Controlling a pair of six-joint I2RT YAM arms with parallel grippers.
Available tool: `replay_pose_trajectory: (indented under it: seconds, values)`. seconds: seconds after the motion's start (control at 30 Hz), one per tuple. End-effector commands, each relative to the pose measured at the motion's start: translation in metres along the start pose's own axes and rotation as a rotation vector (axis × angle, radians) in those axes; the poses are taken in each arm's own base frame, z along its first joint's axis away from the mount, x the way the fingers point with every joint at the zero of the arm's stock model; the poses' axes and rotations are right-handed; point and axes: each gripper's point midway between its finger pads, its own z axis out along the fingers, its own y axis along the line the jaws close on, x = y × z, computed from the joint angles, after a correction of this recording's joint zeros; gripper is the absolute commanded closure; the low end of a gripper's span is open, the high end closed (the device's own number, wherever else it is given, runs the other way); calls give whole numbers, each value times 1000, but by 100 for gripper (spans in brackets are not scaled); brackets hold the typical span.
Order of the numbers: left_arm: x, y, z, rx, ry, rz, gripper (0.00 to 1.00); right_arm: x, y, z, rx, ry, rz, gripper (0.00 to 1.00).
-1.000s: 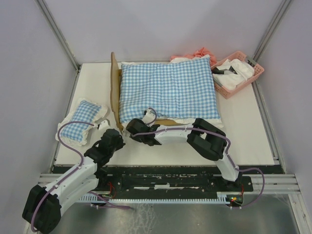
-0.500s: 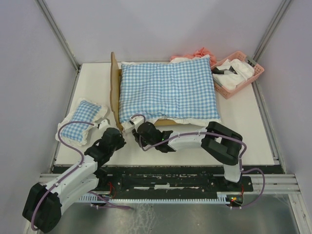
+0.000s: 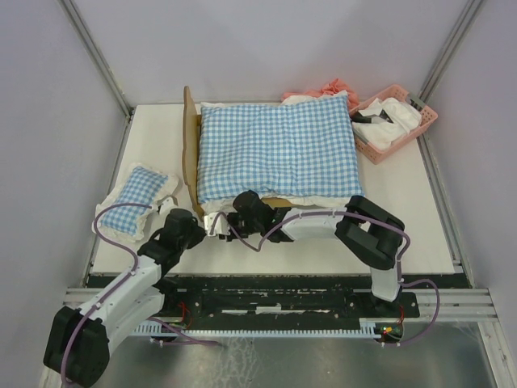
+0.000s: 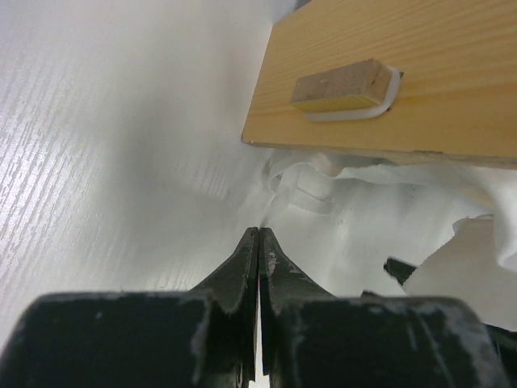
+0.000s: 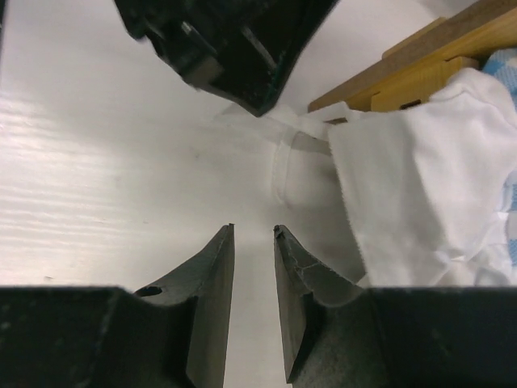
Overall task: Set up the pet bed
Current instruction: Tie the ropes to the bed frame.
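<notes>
The white table [image 3: 404,230] carries the pet bed [image 3: 191,149] at its middle, with the headboard on the left and the frame almost wholly covered by 1 large blue-checked cushion [image 3: 279,149]. A pink basket [image 3: 426,119] holding white items sits at the far right corner, near the cushion. A small checked pillow [image 3: 137,198] lies by the left edge, apart from the bed. Both arms meet at the bed's near left corner, where the white frill [image 5: 404,186] spills onto the table. The right gripper [image 5: 253,232] hovers low, its 2 fingers slightly parted with nothing between them. The left gripper [image 4: 258,234] faces it, fingers clenched together on a thin white ribbon.
</notes>
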Motion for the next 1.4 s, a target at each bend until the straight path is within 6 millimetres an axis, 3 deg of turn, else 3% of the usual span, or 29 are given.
replay_pose_trajectory:
  seconds: [0.0,0.23,0.43,0.83,0.9,1.1,1.37]
  values:
    - [-17,-21,-6,70,-19,-67,97,-11,-19,7,-77,-66,-159,65]
    - [-16,-22,-5,76,-10,-81,97,-2,-30,23,-72,-31,-236,65]
    - [-17,-23,-3,70,-9,-82,97,-1,-27,32,-99,-35,-248,65]
    - [-15,-20,1,63,-9,-91,97,31,-30,50,-85,95,-235,65]
    - [-15,-21,2,63,-11,-91,97,36,-29,50,-96,117,-238,68]
    - [-15,-20,3,57,-9,-86,97,44,-29,47,-99,156,-256,97]
    - [-6,-14,6,51,16,-77,97,26,-30,21,-11,51,-306,98]
